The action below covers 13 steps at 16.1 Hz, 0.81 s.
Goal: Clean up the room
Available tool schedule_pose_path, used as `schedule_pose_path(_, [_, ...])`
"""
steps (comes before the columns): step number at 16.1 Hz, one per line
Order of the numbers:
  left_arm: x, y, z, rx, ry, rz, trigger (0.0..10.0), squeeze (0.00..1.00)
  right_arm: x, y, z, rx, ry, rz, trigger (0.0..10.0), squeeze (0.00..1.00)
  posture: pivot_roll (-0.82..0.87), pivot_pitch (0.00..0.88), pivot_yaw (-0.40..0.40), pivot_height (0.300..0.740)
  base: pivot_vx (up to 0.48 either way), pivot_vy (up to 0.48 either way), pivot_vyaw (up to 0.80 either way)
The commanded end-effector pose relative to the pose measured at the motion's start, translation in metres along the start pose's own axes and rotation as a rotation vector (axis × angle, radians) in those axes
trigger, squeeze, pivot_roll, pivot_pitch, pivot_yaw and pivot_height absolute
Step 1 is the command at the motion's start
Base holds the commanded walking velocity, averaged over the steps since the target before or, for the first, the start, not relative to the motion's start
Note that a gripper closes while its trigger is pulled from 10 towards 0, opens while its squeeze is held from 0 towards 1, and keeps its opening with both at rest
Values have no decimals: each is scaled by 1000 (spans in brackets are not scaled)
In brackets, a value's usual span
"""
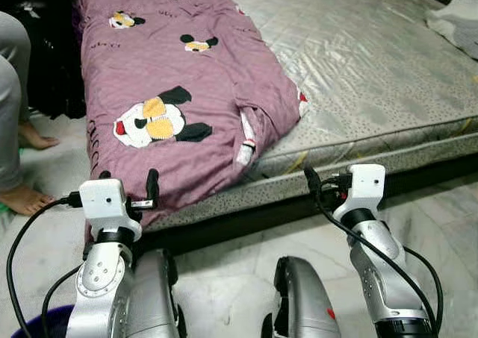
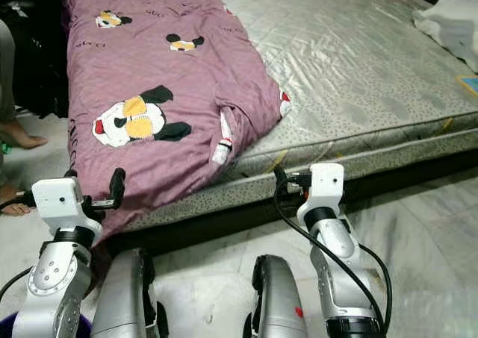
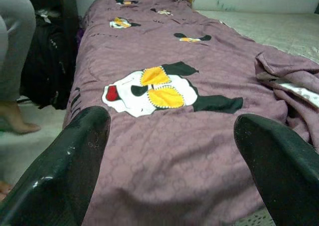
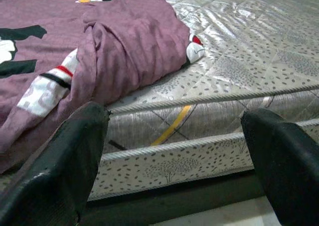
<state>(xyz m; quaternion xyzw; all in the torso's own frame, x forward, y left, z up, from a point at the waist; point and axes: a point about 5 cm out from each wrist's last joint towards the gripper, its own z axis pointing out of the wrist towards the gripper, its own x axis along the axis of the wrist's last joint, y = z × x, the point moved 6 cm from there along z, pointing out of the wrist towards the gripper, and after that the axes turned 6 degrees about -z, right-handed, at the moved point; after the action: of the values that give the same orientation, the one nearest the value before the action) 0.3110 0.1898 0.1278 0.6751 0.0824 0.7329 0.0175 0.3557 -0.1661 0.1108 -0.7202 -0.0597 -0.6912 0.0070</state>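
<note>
A purple blanket [image 1: 172, 92] printed with cartoon mice covers the left strip of a bare grey mattress [image 1: 373, 69]; its near end droops over the mattress edge, with a bunched fold [image 4: 124, 51] at the corner. My left gripper [image 1: 128, 183] is open, held just short of the blanket's hanging end, and the blanket [image 3: 174, 136] lies between its fingers [image 3: 75, 161] in the left wrist view. My right gripper [image 1: 321, 183] is open too, facing the mattress side [image 4: 189, 156] to the right of the fold. Neither holds anything.
A person's legs and bare feet [image 1: 22, 196] stand on the floor at the left, beside a black bag [image 1: 45, 62]. White cloth [image 1: 455, 21] lies at the mattress's far right. A dark gap runs under the bed [image 1: 246, 218]. Pale marble floor [image 1: 441, 211] lies in front.
</note>
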Motion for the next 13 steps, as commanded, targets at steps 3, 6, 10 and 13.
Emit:
schedule_pose_path(3, [3,4,-1,-28,15,6,10000,0,-2,-1,-1,8,-1,-20,10000,0,-74,163,-47,524,170,0,0])
schedule_pose_path(6, [2,5,-2,-30,12,7,10000,0,-1,0,-2,6,5,-21,10000,0,-75,163,-46,524,314,0,352])
schedule_pose_path(10, [2,6,-2,-35,15,5,10000,0,1,-2,-2,16,12,-36,10000,0,-74,160,-49,524,352,0,0])
schedule_pose_path(13, [1,7,-2,-40,13,2,10000,0,0,-3,-2,22,13,-42,10000,0,-74,155,-50,524,371,0,133])
